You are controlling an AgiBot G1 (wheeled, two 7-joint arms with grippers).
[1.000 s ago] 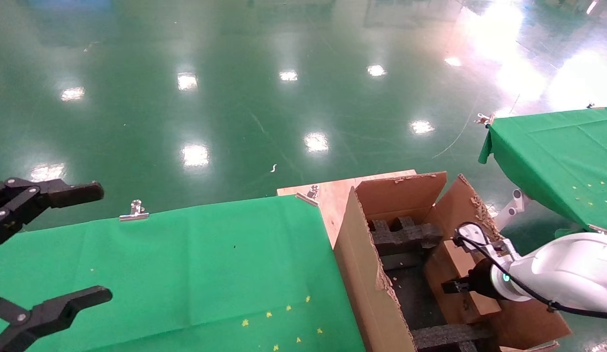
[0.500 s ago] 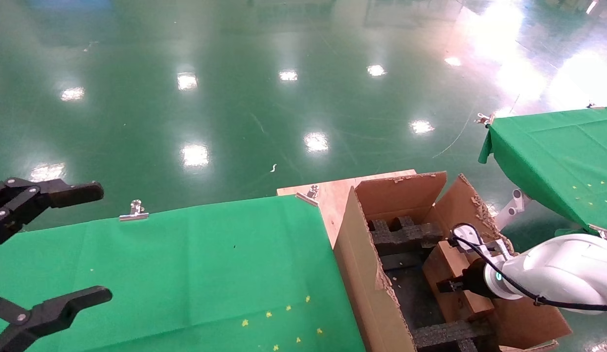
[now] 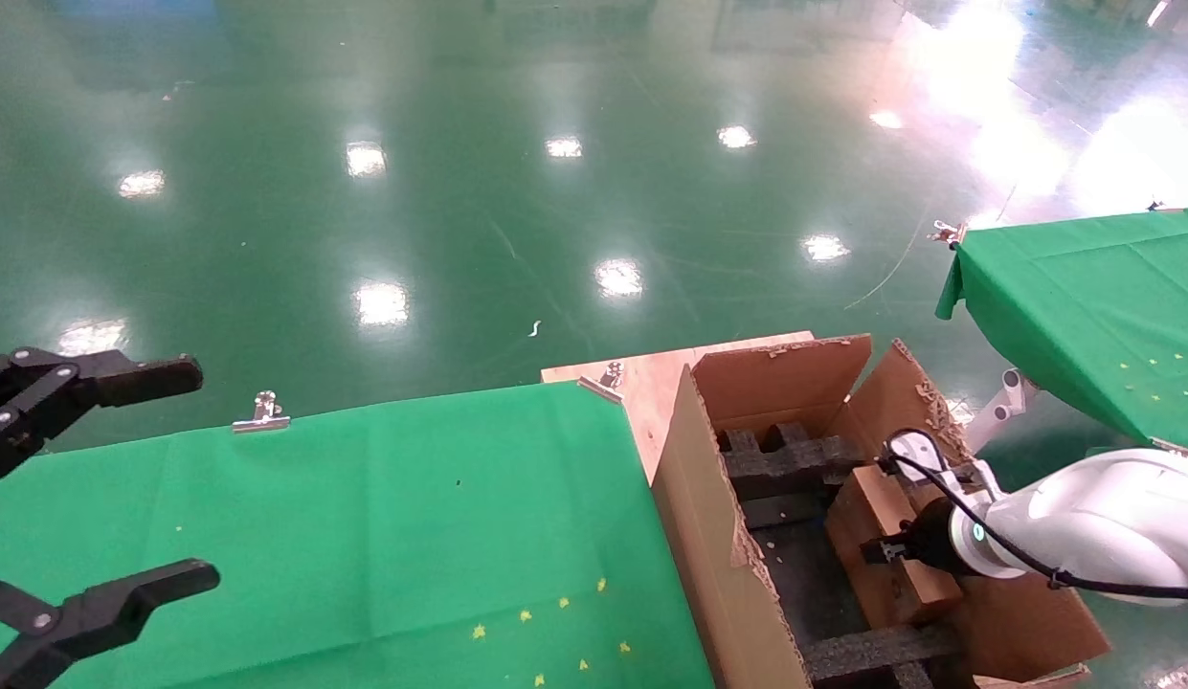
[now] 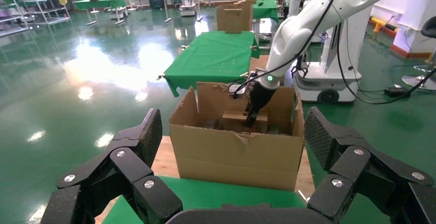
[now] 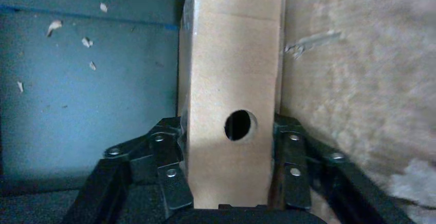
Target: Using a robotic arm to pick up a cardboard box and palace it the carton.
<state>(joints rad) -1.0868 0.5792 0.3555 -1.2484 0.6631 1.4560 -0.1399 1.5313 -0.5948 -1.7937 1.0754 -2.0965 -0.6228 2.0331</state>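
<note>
right hand (image 3: 885,552) sits low inside the carton (image 3: 718,536) at the lower right of the head view, opening to let go of the cardboard box (image 3: 876,536). in the right wrist view its black linked fingers (image 5: 167,157) loosen from the two long sides of the box (image 5: 234,85), with the round punched hole (image 5: 240,125) showing on the face between them. one side of the box lies close along the carton's brown inner wall (image 5: 360,80); the other side faces a dark floor scattered with pale crumbs.

the robotic arm (image 3: 1091,526), white with a small teal light at the wrist, reaches in from the right edge of the head view, a black cable looping over it. black foam inserts (image 3: 790,459) cross the carton near its far end, and another strip lies near its close end. the flaps have ragged, torn edges.

left hand (image 3: 86,498) hangs at the left edge of the head view, over the green-covered counter (image 3: 364,517), its black claws spread wide apart and holding nothing. from the left wrist view the carton (image 4: 239,152) stands beyond the counter edge, with the arm (image 4: 303,23) dipping into it from above.
</note>
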